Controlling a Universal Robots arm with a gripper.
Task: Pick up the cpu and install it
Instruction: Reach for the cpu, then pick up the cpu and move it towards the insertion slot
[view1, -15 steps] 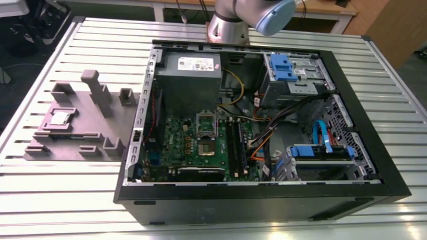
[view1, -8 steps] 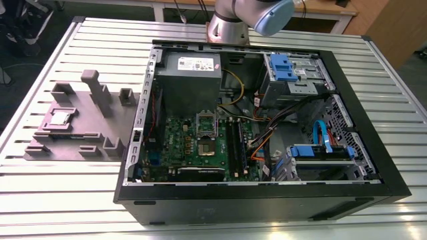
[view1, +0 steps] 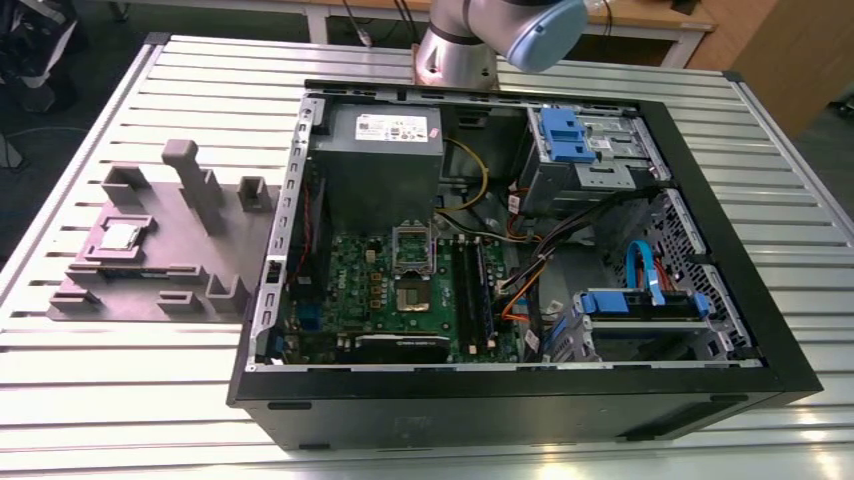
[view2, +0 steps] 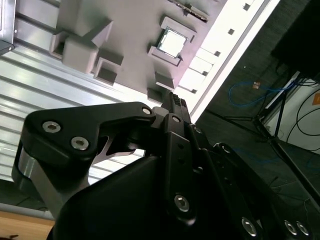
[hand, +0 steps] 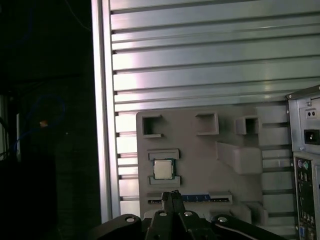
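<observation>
Nearest you in the exterior view is the dark wall of the open computer case (view1: 534, 400), which lies on its side on the slatted metal table (view1: 134, 370). Inside it, the green motherboard (view1: 387, 300) faces up. What looks like the processor socket (view1: 418, 296) sits near the board's middle, and it appears unfilled, so the install is not yet done.

On the exterior view's left, beside the case, is the purple-grey tray (view1: 174, 255). The cpu (view1: 123, 236) rests flat in a seat on the tray's left part, with its metal top up.

In both wrist views your pincer (hand: 172, 196) hangs above the tray, well clear of the cpu (hand: 162, 169). It looks clenched on nothing, with the tips pressed together.

Expect the chip to be light, stiff and thin. Its smooth lid could slide under a loose grip, and its underside is probably delicate. In the first wrist view, raised blocks flank two opposite sides of it. The other two edges are free, so those are the ones to take hold of, squarely and gently.

Farther back in the case is the grey power supply (view1: 378, 150), and beyond it the arm (view1: 494, 35) rises at the table's far edge.
</observation>
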